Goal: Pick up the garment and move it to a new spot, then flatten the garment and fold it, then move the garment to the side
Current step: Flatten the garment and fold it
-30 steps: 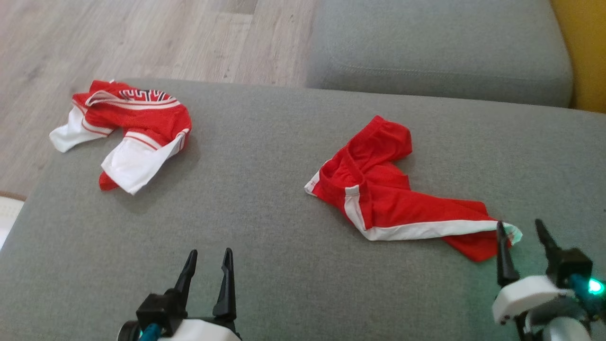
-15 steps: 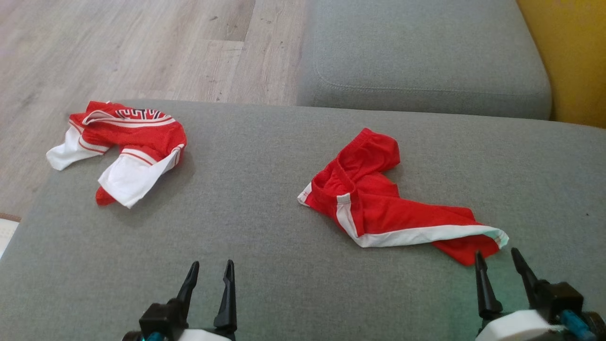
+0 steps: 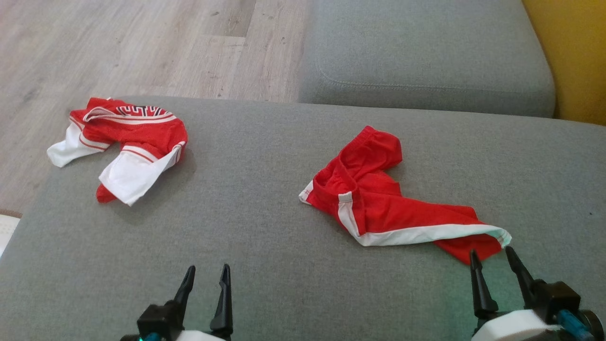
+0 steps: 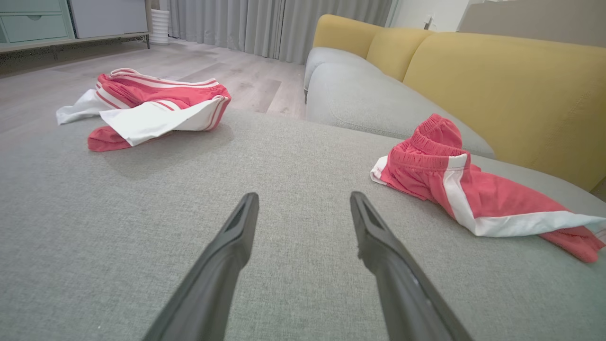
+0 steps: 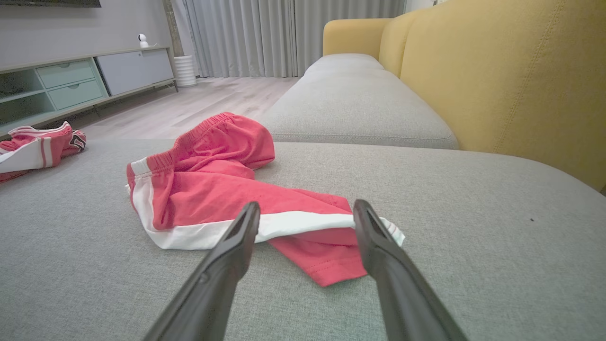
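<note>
Two grippers: the left gripper is at the lower left of the head view and the right gripper at the lower right. Both have their fingers spread apart with nothing between them.
Garment: the red shorts with a white side stripe lie crumpled right of centre on the grey seat cushion. The waistband points to the upper left and the leg hem trails to the lower right.
Change, right arm: a second ago its fingertips straddled the white-tipped hem corner. Now they sit lower in the frame, just short of the red hem. The camera has also tilted, but the gripper has drawn back relative to the cloth as well.
Change, garment: none evident, with the same folds in the same place on the cushion.
Change, left arm: hardly any. It stays over bare cushion, well apart from the shorts.
Right wrist view: the hem lies beyond the spread fingertips, framed between them. Whether they touch it cannot be told.
Other item: a red-and-white jersey lies at the upper left, near the cushion's edge.
Meaning for the task: the pickup appears not yet made, so moving, flattening, folding and setting aside all remain. The right arm is probably lining up again on the hem corner.
Risk: the cloth is thin and lies flat on soft upholstery, so a pinch may catch only one layer.
</note>
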Robot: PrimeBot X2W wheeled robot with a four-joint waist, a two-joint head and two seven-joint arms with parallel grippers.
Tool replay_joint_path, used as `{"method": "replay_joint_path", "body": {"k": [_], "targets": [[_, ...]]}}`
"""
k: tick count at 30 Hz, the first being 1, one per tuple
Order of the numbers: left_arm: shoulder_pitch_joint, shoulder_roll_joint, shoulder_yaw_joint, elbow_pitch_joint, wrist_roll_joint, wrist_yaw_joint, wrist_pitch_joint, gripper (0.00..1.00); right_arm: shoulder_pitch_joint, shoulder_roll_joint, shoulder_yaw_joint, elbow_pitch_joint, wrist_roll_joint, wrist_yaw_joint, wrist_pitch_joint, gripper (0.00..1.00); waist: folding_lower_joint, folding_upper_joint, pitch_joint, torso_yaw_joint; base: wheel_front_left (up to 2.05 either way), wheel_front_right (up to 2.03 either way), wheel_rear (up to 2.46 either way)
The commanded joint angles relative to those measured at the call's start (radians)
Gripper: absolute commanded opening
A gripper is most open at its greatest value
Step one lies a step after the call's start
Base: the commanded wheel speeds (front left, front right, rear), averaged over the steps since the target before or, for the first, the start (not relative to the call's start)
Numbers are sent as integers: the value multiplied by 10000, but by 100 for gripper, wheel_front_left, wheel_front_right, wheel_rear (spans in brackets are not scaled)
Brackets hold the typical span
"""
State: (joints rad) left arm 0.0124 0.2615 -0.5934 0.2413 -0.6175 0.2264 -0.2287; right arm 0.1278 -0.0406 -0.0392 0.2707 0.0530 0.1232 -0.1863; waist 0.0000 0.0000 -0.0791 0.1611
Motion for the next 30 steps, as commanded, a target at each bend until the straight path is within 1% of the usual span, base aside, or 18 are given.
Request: {"method": "replay_joint_path", "body": {"k": [1,5,7,10,14,18,21,26,30], "targets": [[-320,142,242,-262,-24,42,-5,100,-372,-97,233,-352,10,75,-156,100,0,0,18,-1,0,0,0],[-667,189,-77,-258,209,-25,370,100,-438,-97,199,-390,-50,75,-152,100,0,0,169,-14,0,0,0],[-1381,216,-557,-256,535,-285,1022,100,-578,-97,192,-447,-141,75,-89,100,0,0,350,-99,0,0,0],[-2389,70,-1191,-223,916,-673,1923,100,-750,-97,173,-550,-312,75,13,100,0,0,580,-241,0,0,0],[-3867,-381,-1792,-58,1203,-1244,2956,100,-1034,-97,322,-846,-475,75,242,100,0,0,1130,-601,0,0,0],[-5264,-717,-2110,645,1445,-1720,3651,100,-1381,-97,548,-1030,-521,75,443,100,0,0,1707,-1068,0,0,0],[-5953,-947,-2162,1284,1450,-1934,3925,100,-1542,-97,665,-1103,-511,75,526,100,0,0,2061,-1354,0,0,0],[-6781,-1002,-2279,2374,1654,-2134,4135,100,-1734,-97,715,-1105,-556,75,532,100,0,0,2518,-1746,0,0,0],[-7250,-1120,-2354,2888,1749,-2280,4056,100,-1835,-97,586,-1071,-620,75,481,100,0,0,2760,-1880,0,0,0]]}}
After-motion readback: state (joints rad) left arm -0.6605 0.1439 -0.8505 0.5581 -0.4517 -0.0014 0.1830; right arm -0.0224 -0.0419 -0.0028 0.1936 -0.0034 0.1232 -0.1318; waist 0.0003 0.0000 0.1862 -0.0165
